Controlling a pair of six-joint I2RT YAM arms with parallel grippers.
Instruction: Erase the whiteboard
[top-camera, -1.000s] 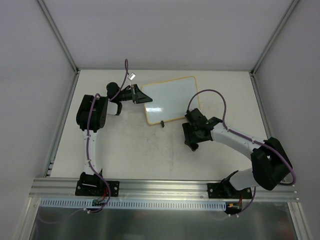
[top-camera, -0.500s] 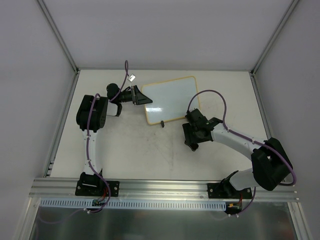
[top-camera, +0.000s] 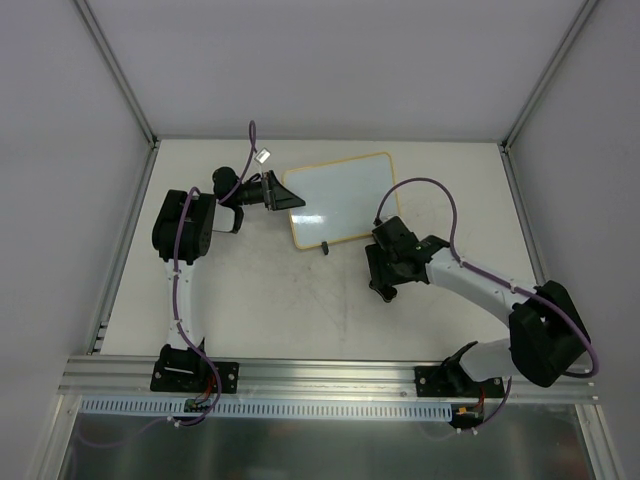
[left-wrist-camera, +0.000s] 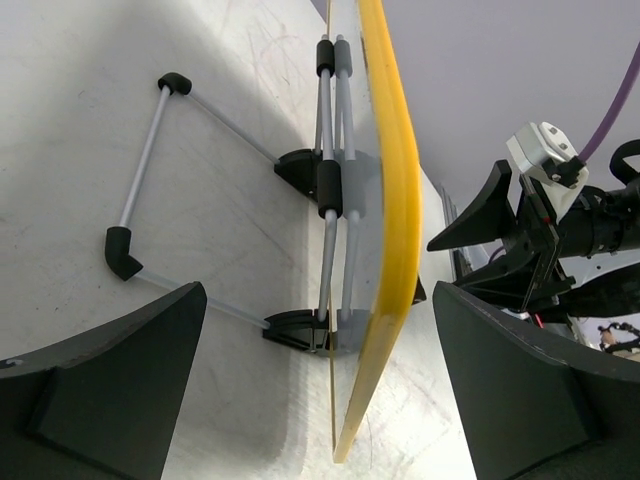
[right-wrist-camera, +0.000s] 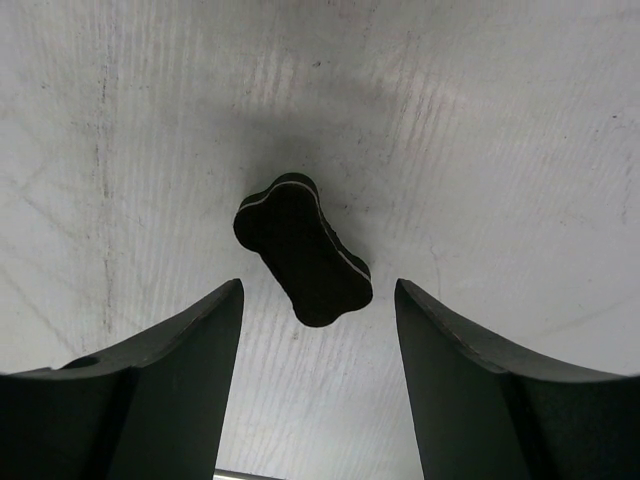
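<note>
The whiteboard (top-camera: 340, 198), white with a cream-yellow rim, sits at the back middle of the table. My left gripper (top-camera: 288, 195) is at its left edge. In the left wrist view the yellow rim (left-wrist-camera: 395, 200) runs edge-on between the jaws of that gripper (left-wrist-camera: 320, 330), which stand wide open and clear of it. The board's wire stand (left-wrist-camera: 150, 180) and black clip feet (left-wrist-camera: 305, 170) show beside the rim. My right gripper (top-camera: 384, 280) hovers open over the table in front of the board. A black bone-shaped eraser (right-wrist-camera: 303, 250) lies on the table just past the right gripper (right-wrist-camera: 318, 340).
A purple cable (top-camera: 430, 190) loops from the right arm over the board's right corner. One black clip foot (top-camera: 326, 247) sticks out at the board's near edge. Metal frame posts bound the table, and an aluminium rail (top-camera: 330, 375) runs along the near edge.
My left gripper's jaws have stayed open around the board's rim. The right arm has shifted very slightly; board and eraser stay put.
</note>
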